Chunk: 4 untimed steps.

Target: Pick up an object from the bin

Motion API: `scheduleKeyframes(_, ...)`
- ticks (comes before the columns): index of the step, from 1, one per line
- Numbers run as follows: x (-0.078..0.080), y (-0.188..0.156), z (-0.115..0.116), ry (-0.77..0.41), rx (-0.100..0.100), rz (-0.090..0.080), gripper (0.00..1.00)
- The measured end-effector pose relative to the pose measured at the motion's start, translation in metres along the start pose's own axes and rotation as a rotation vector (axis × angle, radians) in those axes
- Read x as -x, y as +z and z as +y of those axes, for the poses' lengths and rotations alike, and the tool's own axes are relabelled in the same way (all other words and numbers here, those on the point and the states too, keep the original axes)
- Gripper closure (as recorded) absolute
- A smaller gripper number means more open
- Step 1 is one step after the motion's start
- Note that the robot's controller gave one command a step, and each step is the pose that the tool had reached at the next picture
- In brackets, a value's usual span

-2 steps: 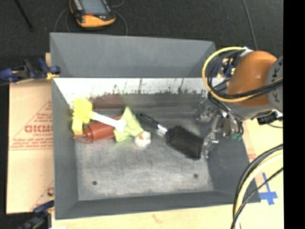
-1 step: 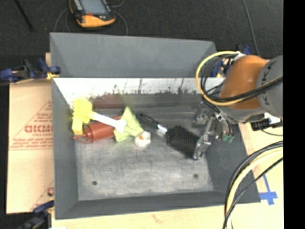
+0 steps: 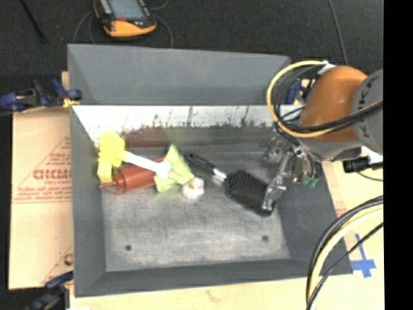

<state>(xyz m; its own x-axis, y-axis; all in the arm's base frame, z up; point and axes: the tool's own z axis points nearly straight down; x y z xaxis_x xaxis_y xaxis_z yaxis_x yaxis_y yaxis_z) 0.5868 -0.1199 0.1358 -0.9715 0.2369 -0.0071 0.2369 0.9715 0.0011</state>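
Observation:
My gripper [image 3: 273, 194] hangs low at the right side of the bin, right against the right end of a black hairbrush [image 3: 244, 188]. The brush lies flat with its oval bristle head toward the gripper and its thin dark handle running up and left. Just left of the brush handle sits a small white round toy with an orange spot [image 3: 192, 188]. Whether the gripper touches the brush head I cannot tell.
Further left lies a cluster: a pale yellow-green soft piece [image 3: 175, 168], a red bottle-like thing [image 3: 132, 178] and a yellow toy with a white stick [image 3: 111, 155]. The arm with its orange cover and cables stands over the bin's right wall.

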Motion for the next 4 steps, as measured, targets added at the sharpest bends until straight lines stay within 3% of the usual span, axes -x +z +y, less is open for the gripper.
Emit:
scheduleKeyframes(1,0.0023,0.0627,0.0031,0.134,0.0,0.001,0.0)
scheduleKeyframes(2,-0.0062,0.0622,-0.0015,0.315,0.003,-0.004,1.0)
scheduleKeyframes(4,-0.0072,0.0595,-0.0016,0.314,0.002,-0.001,1.0)
